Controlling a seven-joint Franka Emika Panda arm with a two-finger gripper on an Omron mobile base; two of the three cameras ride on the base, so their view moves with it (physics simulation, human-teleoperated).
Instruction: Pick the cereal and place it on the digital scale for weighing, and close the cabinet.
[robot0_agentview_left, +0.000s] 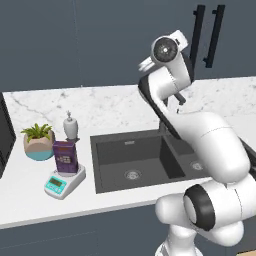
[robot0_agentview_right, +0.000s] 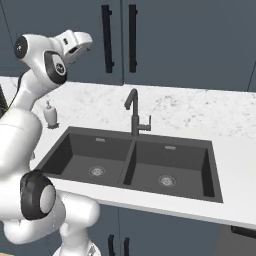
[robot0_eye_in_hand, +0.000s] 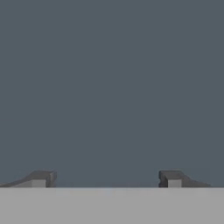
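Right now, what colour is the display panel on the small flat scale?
Teal, on the white digital scale; left base view shows it best.

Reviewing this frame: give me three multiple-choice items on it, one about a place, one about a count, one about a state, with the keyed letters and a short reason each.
1. Where does the cereal stand?
A. in the sink
B. on the digital scale
C. beside the faucet

2. How many basins does the sink have?
A. one
B. two
C. three

3. How do the end effector fingers stand?
A. spread apart with nothing between them
B. shut on the cereal
C. shut on a handle

Answers:
1 B, the purple box sits upright on the white scale by the plant pot.
2 B, a divider under the faucet splits it into two basins.
3 A, the hand view shows both tips wide apart against a flat blue-grey surface.
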